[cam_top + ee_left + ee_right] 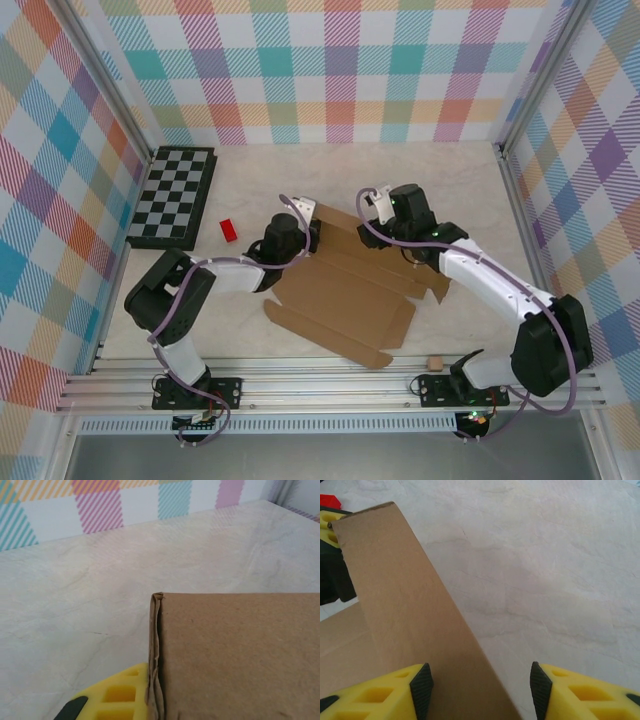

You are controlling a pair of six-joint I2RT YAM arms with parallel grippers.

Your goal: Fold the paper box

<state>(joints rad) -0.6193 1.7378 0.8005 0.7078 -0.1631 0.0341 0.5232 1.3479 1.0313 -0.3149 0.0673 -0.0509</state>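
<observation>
At 10 o'clock corner of paper box [345, 295], left gripper [308, 237] seen closed on end of raised flap [405, 595]. One yellow finger [117, 695] pressed against flap's folded edge; other finger hidden by cardboard. Right gripper [480, 680] held open at box's 1 o'clock, flap straddled: card beneath 9 o'clock finger, 3 o'clock finger clear. Box laid mostly flat at table [250, 180] centre. Red block [229, 230] noted at box's 9 o'clock, chessboard [172, 197] beyond at 10 o'clock.
</observation>
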